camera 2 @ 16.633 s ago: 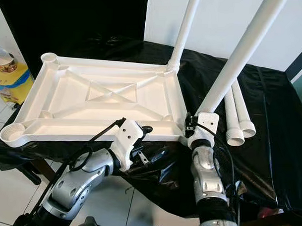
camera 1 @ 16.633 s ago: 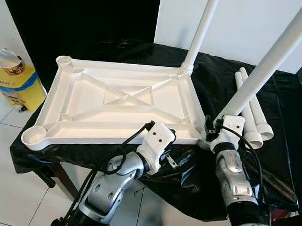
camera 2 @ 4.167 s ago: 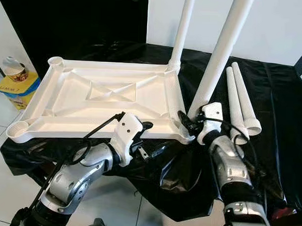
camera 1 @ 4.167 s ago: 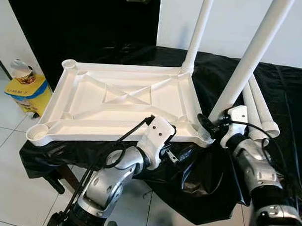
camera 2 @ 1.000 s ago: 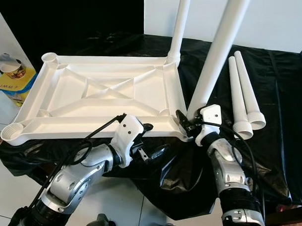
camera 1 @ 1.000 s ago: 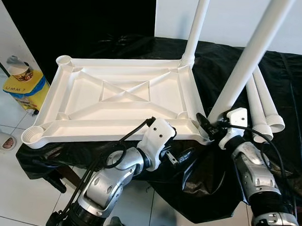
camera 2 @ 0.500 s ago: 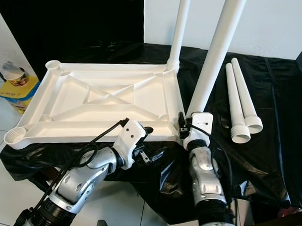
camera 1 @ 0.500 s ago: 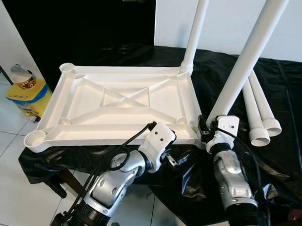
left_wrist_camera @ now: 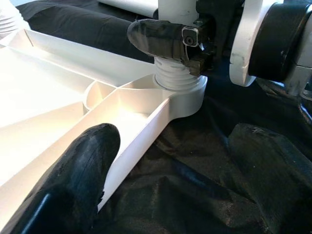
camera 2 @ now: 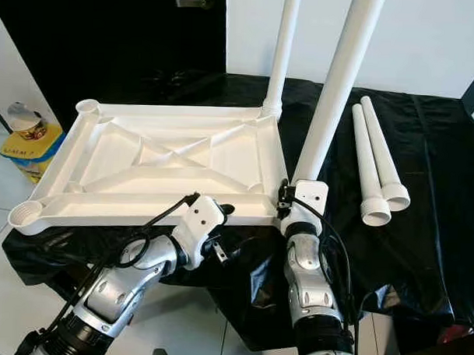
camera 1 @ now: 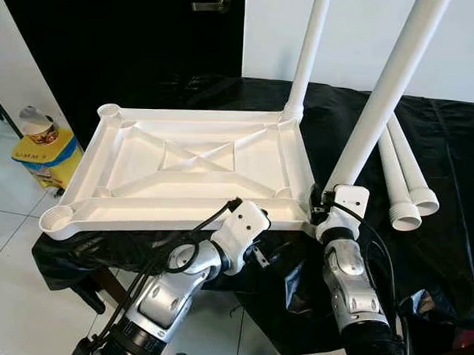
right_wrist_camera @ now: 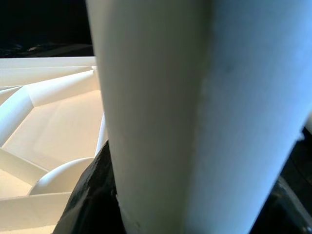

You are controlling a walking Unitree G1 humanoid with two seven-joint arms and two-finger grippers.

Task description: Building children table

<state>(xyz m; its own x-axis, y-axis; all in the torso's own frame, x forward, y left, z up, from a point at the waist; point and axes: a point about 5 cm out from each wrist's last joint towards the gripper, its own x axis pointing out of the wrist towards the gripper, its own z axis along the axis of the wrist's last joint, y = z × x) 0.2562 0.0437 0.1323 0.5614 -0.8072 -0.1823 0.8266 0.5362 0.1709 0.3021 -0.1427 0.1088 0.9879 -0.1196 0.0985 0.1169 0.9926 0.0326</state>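
Note:
The white tabletop lies upside down on a table covered in black cloth. One white leg stands in its far right corner. A second leg rises, leaning right, from the near right corner socket. My right gripper is shut on this leg just above its threaded foot. At the tabletop's near edge my left gripper stands open. One of its fingers is over the rim and the other is out over the cloth.
Two loose white legs lie side by side on the black cloth to the right. Both left corner sockets are open. A yellow box with a cup stands on the tiled floor at left.
Over the last second my right forearm has swung in from the right to stand almost straight below the held leg. The left gripper has stayed at the near edge. The camera has shifted slightly.

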